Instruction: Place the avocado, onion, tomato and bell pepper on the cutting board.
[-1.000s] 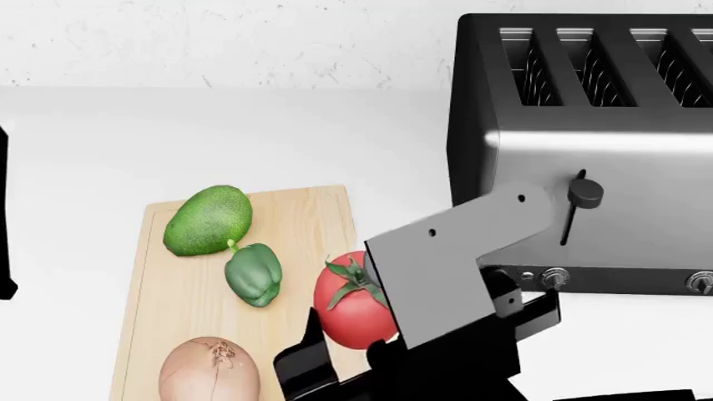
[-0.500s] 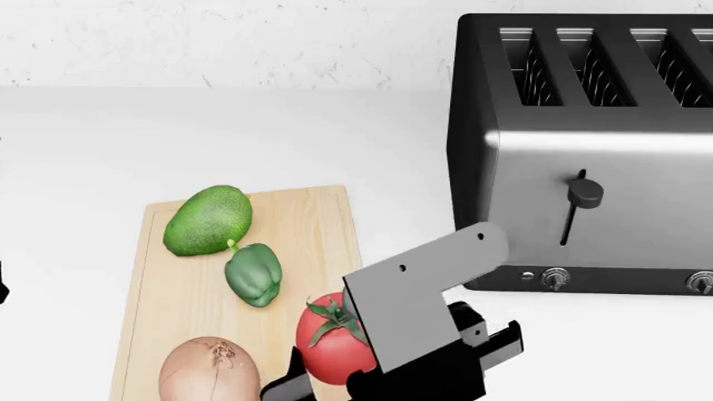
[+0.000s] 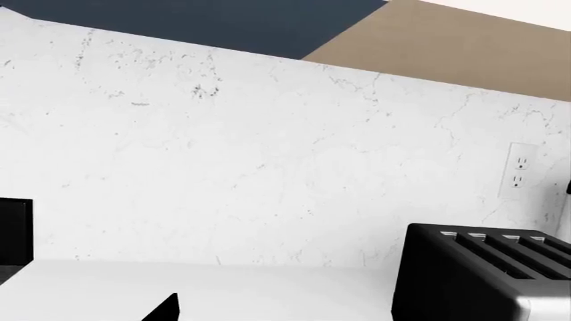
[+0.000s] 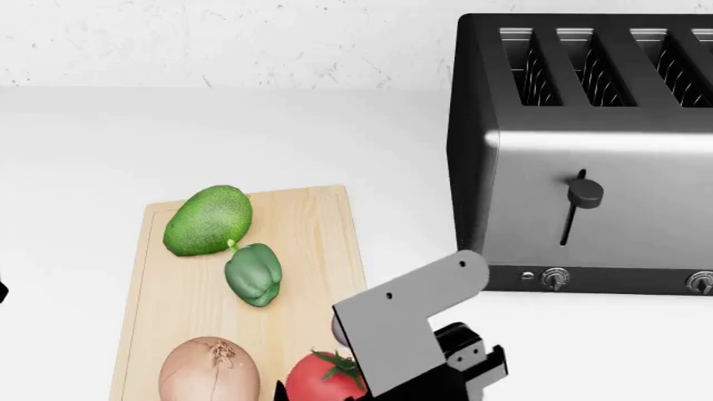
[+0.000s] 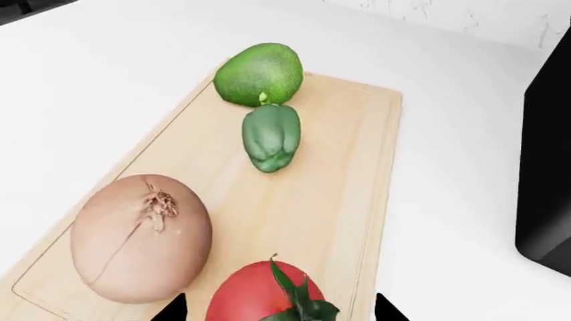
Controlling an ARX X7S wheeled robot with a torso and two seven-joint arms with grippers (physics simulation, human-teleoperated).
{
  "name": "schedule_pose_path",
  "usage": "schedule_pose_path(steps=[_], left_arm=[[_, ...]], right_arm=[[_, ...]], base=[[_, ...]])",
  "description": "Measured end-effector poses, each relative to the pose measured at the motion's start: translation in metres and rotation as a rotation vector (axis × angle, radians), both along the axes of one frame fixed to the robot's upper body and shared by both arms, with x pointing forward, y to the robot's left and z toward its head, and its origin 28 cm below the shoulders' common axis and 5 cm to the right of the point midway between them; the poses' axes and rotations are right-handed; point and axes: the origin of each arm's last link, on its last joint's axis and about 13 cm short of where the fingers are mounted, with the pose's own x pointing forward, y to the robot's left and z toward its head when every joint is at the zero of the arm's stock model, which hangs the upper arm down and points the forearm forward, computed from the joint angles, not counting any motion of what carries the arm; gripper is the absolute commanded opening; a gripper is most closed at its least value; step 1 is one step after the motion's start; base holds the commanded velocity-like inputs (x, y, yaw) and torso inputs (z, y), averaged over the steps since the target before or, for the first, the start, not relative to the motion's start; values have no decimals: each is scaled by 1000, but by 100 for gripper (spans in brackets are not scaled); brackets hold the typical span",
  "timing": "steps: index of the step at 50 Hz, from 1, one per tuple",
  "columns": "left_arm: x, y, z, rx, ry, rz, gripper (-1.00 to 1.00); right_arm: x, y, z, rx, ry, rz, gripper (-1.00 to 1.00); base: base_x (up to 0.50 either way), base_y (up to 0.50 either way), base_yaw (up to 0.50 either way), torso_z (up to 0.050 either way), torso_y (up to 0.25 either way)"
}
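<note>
Board (image 4: 306, 251) on bench: onion (image 4: 209, 369) at near left edge, avocado (image 4: 209, 220) at far left corner, pepper (image 4: 254, 273) touching it. Tomato (image 4: 323, 378) near right edge, between spread fingers of right hand (image 5: 281, 311). Judged: release by right hand. Left hand unseen.

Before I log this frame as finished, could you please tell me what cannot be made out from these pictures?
- Right pincer: only two dark tips at the right wrist view's edge, either side of the tomato; contact unclear.
- Tomato's underside: cut off in both the head and right wrist views, so resting on the cutting board is unconfirmed.
- Left pincer: only a dark corner in the left wrist view.
- Onion: base cropped in the head view.
</note>
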Motion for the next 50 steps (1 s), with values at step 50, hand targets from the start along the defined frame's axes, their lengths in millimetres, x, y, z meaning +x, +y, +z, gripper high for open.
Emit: schedule_pose_path(steps=[50], left_arm=[[10, 2, -10, 34, -26, 20, 100]], right_arm=[[-51, -41, 100, 101, -614, -351, 100]], base=[[0, 0, 0, 0, 0]])
